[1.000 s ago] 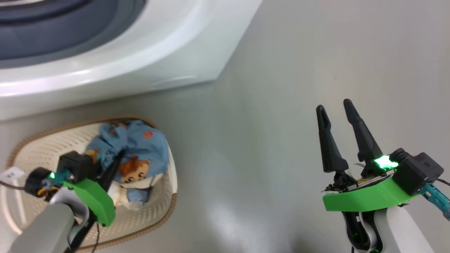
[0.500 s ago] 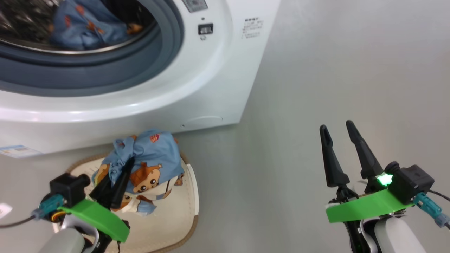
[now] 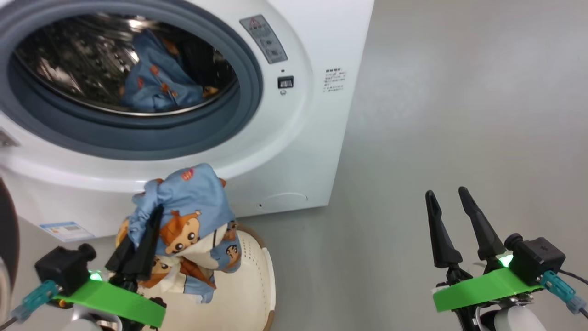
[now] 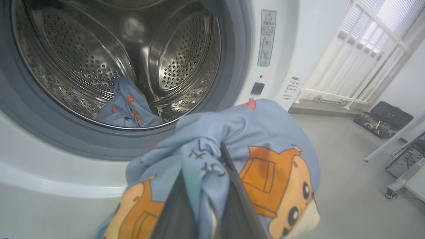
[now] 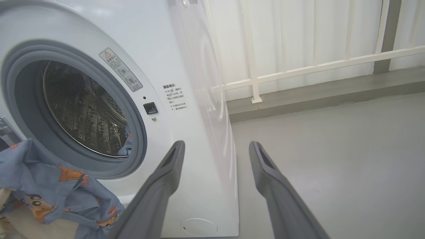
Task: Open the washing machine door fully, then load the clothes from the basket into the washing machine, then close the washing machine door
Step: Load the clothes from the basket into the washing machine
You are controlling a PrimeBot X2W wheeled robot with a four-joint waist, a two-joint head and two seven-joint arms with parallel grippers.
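Clamping clothes (image 3: pixel 193 202), left tool (image 3: pixel 154 220) above basket (image 3: pixel 257 276); right tool (image 3: pixel 446 195) spread.

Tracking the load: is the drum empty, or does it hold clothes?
Not empty. One blue printed garment lies low inside the steel drum; another bundle hangs outside, clamped in the left gripper.

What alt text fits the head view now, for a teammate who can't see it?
The left gripper, shut on the bear-print clothes, holds them above the basket, just below the open drum of the washing machine, where another blue garment lies. The right gripper hangs open over the grey floor at lower right.
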